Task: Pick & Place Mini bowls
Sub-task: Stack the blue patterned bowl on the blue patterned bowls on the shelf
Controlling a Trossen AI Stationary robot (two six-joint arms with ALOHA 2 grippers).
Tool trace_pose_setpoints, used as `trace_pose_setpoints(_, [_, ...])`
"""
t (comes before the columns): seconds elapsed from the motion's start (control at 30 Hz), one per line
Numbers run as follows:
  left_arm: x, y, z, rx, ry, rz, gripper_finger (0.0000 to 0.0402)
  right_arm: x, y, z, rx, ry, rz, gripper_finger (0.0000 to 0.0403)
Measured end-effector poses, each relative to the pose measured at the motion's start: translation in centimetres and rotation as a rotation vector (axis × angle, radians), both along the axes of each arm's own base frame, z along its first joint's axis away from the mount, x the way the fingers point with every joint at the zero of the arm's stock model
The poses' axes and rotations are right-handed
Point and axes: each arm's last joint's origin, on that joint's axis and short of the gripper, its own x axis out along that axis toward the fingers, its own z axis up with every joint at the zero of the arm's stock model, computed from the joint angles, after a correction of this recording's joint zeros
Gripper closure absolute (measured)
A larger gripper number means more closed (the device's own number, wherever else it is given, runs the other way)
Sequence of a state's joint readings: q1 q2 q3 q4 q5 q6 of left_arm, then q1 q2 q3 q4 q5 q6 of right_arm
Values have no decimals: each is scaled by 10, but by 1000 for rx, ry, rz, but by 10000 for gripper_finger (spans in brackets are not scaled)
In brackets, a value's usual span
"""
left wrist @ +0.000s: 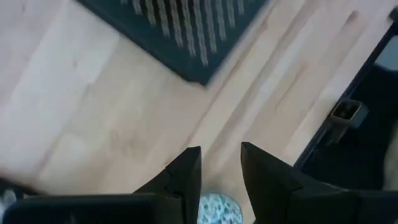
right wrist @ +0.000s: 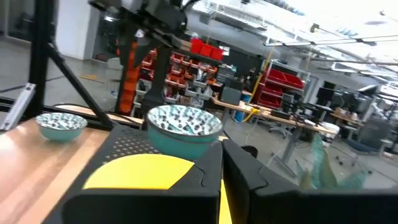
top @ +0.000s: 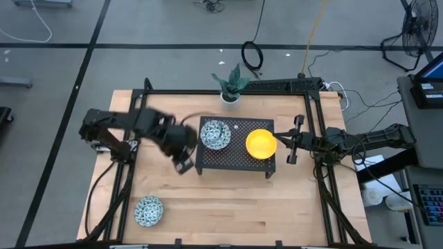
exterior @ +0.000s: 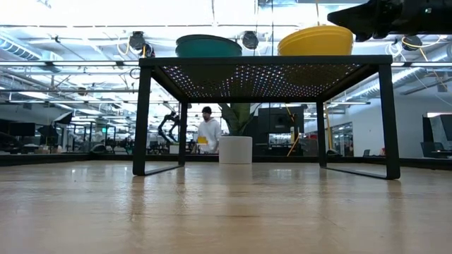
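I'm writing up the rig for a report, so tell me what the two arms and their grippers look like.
Both arms are dark, near-black, built of chunky jointed segments. The left gripper ends in two broad, matte black fingers with flat inner faces and angular tips. The right gripper is equally dark, with slim fingers; black cables trail along the right arm toward its base. No markings show.

Nothing readable showed up anywhere, honestly: no labels, brand names, numbers or signs could be made out in any view.
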State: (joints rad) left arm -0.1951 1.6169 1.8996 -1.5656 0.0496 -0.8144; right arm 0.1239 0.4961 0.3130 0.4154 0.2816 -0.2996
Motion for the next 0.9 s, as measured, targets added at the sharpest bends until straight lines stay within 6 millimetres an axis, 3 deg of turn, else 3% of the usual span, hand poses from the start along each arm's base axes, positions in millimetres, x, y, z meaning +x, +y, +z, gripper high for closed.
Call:
trace_pose_setpoints(0.37, [-34, -93, 1, 16, -85, 275, 286, 0, 3, -1, 78, -2, 92, 403])
trace_pose_setpoints(0.53, [-44, -130, -10, 67, -139, 318, 286, 1, 3, -3, 158, 12, 123, 403])
trace_pose_setpoints(0.73, [-51, -169, -33, 101, -137, 430, 286, 1, 6, -2, 204, 8, 218, 403])
trace_pose_setpoints(0.9, [-51, -197, -64, 37, 102, 609, 286, 1, 6, -2, 206, 6, 240, 403])
